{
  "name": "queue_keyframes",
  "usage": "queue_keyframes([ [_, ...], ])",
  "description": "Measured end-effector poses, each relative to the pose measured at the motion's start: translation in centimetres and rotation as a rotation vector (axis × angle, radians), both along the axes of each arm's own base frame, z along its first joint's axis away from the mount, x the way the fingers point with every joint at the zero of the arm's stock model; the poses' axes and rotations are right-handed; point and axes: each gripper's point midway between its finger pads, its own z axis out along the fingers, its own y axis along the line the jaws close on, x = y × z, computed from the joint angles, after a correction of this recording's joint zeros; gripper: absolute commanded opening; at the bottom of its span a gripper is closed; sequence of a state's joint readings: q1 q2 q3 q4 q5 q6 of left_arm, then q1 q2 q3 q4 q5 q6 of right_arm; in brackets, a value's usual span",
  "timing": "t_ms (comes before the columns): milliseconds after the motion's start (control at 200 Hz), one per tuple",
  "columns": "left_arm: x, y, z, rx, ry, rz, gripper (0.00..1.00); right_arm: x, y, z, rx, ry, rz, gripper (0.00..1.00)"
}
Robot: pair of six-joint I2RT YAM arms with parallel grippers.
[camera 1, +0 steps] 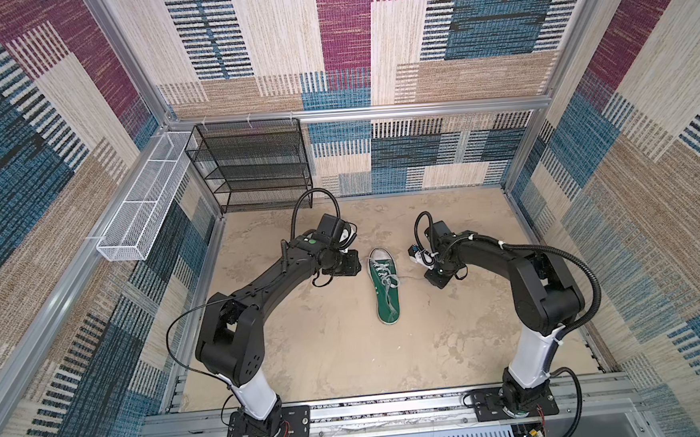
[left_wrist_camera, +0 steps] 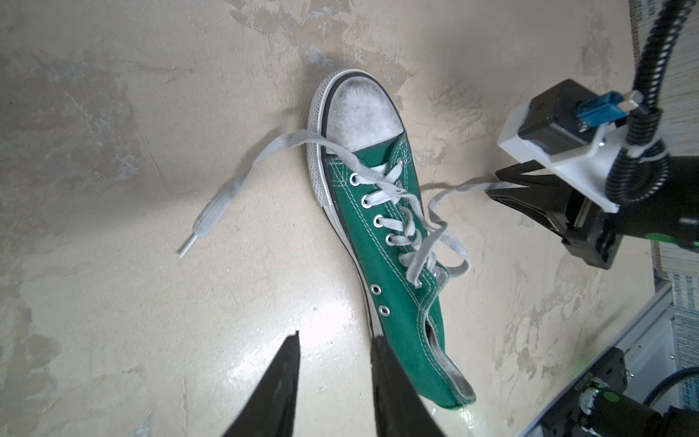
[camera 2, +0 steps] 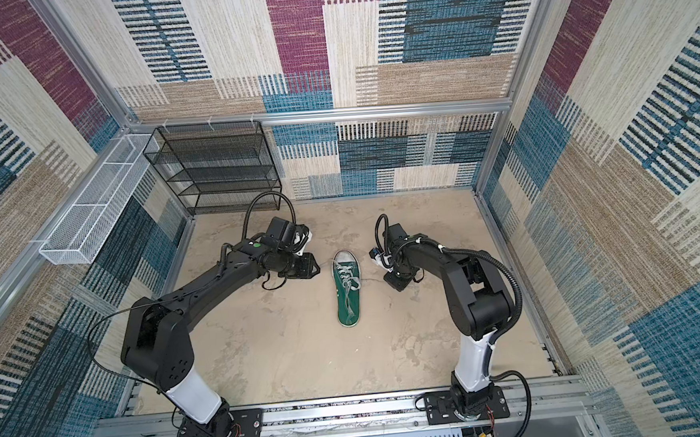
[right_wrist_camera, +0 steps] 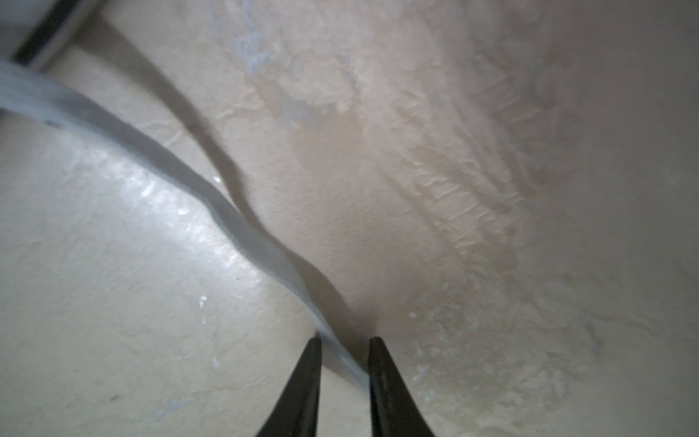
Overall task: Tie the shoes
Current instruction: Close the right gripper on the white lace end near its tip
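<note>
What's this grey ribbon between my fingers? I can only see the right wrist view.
Observer: A shoelace, coming off a green sneaker lying on the table.
Operator: Is it tied?
Observer: No bow yet. The other lace end lies loose on the table beside the white toe cap.
Operator: Is the other arm holding something?
Observer: No. The left gripper hangs beside the sneaker, fingers apart, nothing between them.
</note>
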State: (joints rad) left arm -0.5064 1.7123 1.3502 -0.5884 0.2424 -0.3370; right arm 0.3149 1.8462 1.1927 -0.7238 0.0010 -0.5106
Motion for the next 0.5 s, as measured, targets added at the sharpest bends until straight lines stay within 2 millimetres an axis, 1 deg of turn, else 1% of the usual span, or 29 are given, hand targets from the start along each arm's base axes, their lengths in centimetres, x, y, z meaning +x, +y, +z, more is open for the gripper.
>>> queue_keyframes([
  [120,0.0,0.0,0.0,0.000,0.000,0.001,0.36,-0.3,0.2,-0.3,-0.002,0.005,-0.012,0.17],
  [255,0.0,0.1,0.1,-0.001,-0.002,0.002,0.36,-0.5,0.4,-0.4,-0.010,0.003,-0.028,0.03],
  [285,0.0,0.1,0.1,0.000,-0.002,0.002,0.36,-0.6,0.5,-0.4,-0.009,0.004,-0.035,0.01],
  [356,0.0,0.1,0.1,-0.001,-0.002,0.002,0.36,-0.5,0.6,-0.2,-0.008,0.001,-0.062,0.00],
  [426,0.0,0.1,0.1,-0.001,-0.003,0.002,0.36,-0.5,1.1,0.2,0.035,-0.004,-0.102,0.00],
  [501,0.0,0.1,0.2,-0.002,-0.003,0.002,0.36,-0.3,1.9,1.5,0.113,-0.030,-0.159,0.00],
])
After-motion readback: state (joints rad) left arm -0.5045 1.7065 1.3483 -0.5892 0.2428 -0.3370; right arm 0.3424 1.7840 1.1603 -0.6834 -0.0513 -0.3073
